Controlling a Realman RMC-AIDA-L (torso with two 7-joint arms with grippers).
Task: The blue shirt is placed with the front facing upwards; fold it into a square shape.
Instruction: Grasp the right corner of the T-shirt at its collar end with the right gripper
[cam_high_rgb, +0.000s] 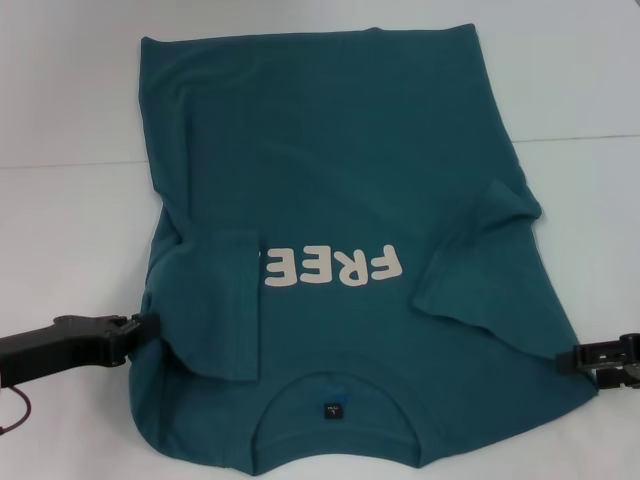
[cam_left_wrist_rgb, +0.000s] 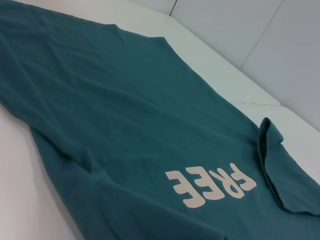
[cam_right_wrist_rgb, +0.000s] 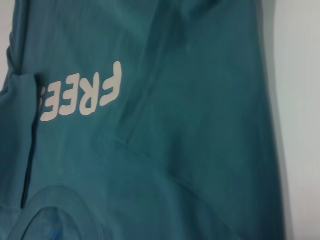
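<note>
One large dark teal-blue cotton short-sleeved T-shirt (cam_high_rgb: 340, 150) lies front up on the white desk (cam_high_rgb: 60, 100), collar toward the desk's near edge and hem toward the far edge, covering most of the middle of the surface. At the near edge sits the round neckline (cam_high_rgb: 338, 400) with one small dark label (cam_high_rgb: 331, 409) inside it. Two black grippers are present, one at each near flank of the shirt. The left gripper (cam_high_rgb: 143, 327) meets the shirt's edge near the desk's left side, level with the shoulder; its tip touches the cloth, but whether its pincer is closed on the fabric or merely against it cannot be told. The right gripper (cam_high_rgb: 580, 358) rests at the shirt's opposite edge near the desk's right side; its tip touches or nearly touches the cloth, and how far its pincer is open cannot be told either. Just beyond the grippers, both sleeves are turned inward over the body: the left sleeve (cam_high_rgb: 215, 300) lies flat on the chest, its edge reaching the end of the lettering, and the right sleeve (cam_high_rgb: 480, 260) lies folded in with a raised crease. Between the two sleeves runs one line of cream lettering (cam_high_rgb: 331, 264), reading "FREE", with the rest covered by the left sleeve. Farther on, the lower body of the shirt is spread mostly flat, with shallow wrinkles toward the left, up to the hem at the far edge.
</note>
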